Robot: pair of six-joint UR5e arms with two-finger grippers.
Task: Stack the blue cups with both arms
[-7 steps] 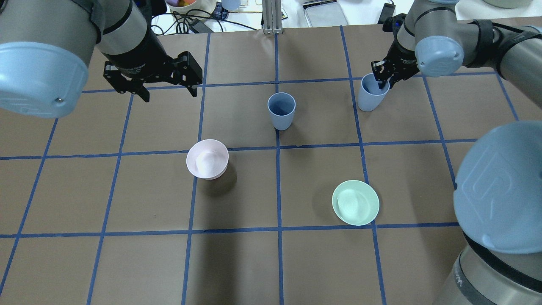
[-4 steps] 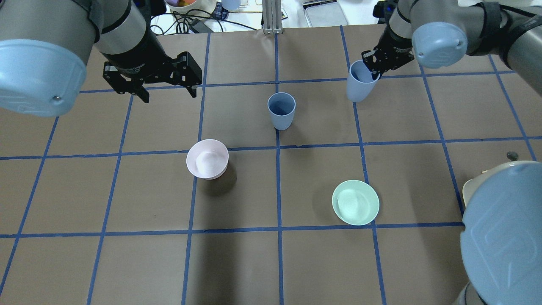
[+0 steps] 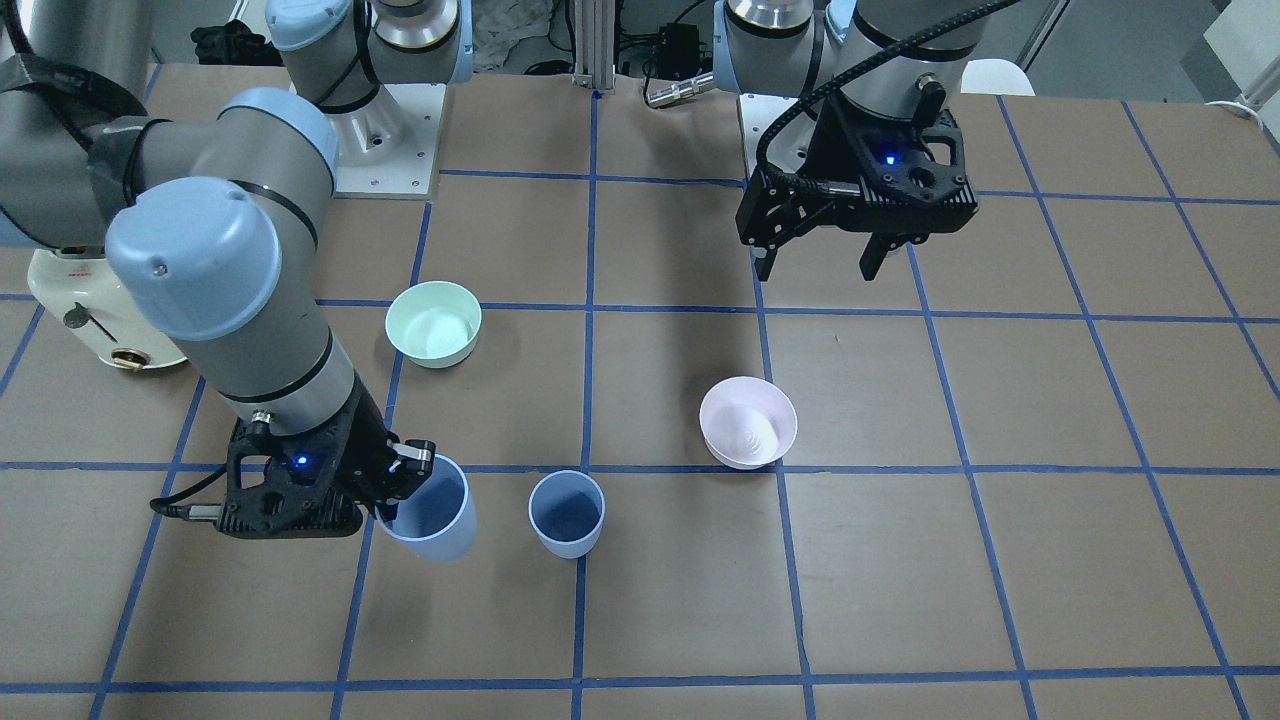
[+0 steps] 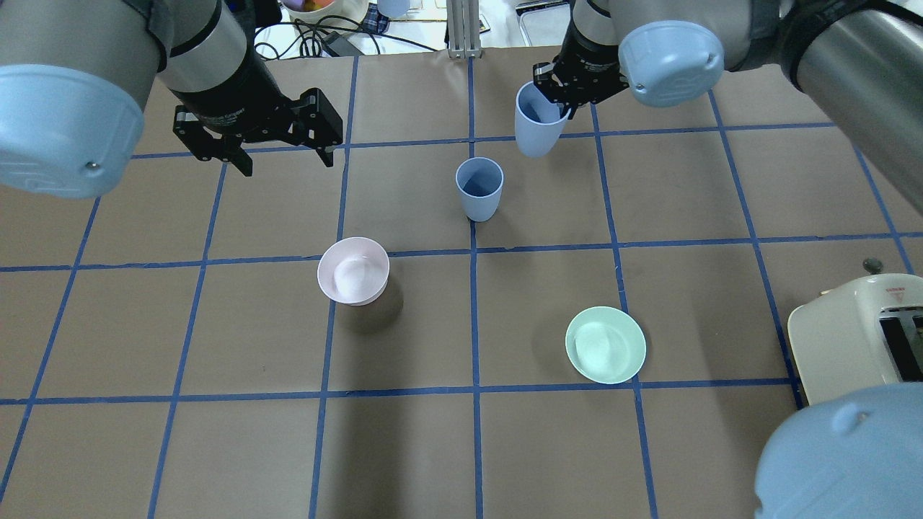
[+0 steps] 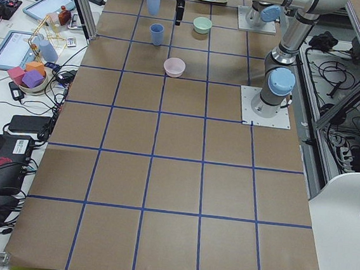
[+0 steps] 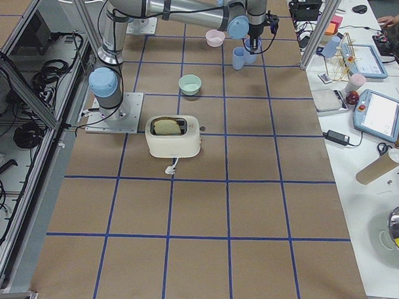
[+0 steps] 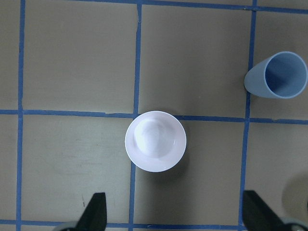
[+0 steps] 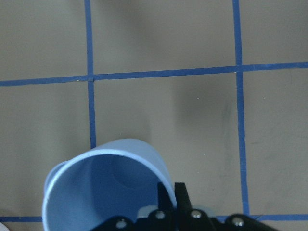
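We can read no text with certainty. The left arm (image 4: 205, 61) carries small white print (image 4: 218, 115), and the toaster (image 4: 836, 339) a red label (image 4: 894, 290); both are too blurred.

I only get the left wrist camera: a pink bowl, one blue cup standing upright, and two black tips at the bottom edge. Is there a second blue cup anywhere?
Observer: Yes. The right pincer is shut on the rim of a second blue cup and holds it tilted, close to the standing cup but apart from it.
Visitor: Is anything else on the table?
Observer: A mint-green bowl sits on the robot's right half, nearer the robot than the cups.
Visitor: That's all?
Observer: No, a cream toaster stands by the right arm's base.
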